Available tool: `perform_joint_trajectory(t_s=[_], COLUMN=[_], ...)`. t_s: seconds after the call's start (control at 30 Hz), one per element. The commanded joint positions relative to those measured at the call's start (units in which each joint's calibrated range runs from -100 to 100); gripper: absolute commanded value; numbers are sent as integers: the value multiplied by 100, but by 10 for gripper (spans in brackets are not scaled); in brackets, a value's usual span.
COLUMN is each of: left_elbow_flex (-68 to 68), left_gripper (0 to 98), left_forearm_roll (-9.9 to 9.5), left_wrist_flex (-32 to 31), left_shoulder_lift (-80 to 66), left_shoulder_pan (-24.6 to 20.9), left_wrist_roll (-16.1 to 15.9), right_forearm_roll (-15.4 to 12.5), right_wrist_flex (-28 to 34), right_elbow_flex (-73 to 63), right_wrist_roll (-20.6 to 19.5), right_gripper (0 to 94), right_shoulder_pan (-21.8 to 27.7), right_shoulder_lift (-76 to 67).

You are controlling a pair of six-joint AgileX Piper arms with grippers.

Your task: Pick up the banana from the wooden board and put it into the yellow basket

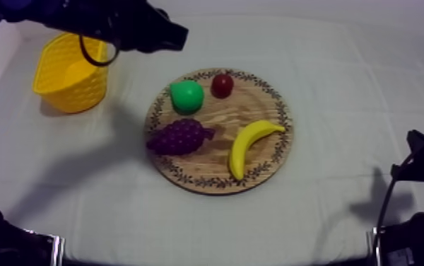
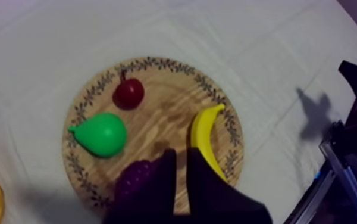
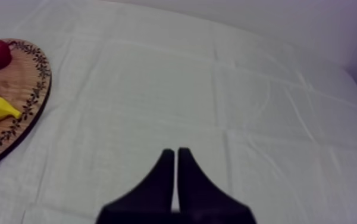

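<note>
Left tool (image 2: 181, 155) slightly apart, empty, over board (image 2: 163, 119): widen, centre across banana (image 2: 206, 140) middle, then lower. Right tool (image 3: 176, 154) together, empty.

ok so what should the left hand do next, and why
Probably shift the left hand sideways until it is centred over the banana, before any descent. In the left wrist view it hangs over the wooden board, lined up with the gap between the grapes and the banana, so dropping straight down would likely miss the banana.
</note>
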Motion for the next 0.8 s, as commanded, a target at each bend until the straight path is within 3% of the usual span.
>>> perform_joint_trajectory(t_s=[0.0, 0.27, 0.5, 0.67, 0.77], left_elbow_flex=[88, 917, 886, 647, 622], left_gripper=[77, 96, 209, 550, 627], left_forearm_roll=[35, 215, 278, 100, 1], left_wrist_flex=[36, -567, -534, -333, -288], left_shoulder_lift=[62, 171, 416, 517, 524], left_shoulder_pan=[44, 355, 374, 416, 446], left_wrist_roll=[87, 389, 491, 581, 647], right_forearm_roll=[1, 1, 1, 1, 1], right_wrist_flex=[-2, -2, -2, -2, -2], right_elbow_flex=[-3, -3, -3, -3, -3], right_wrist_roll=[0, 4, 4, 4, 4], right_gripper=[3, 3, 3, 3, 3], right_shoulder_pan=[0, 0, 0, 0, 0], right_shoulder_lift=[-2, -2, -2, -2, -2])
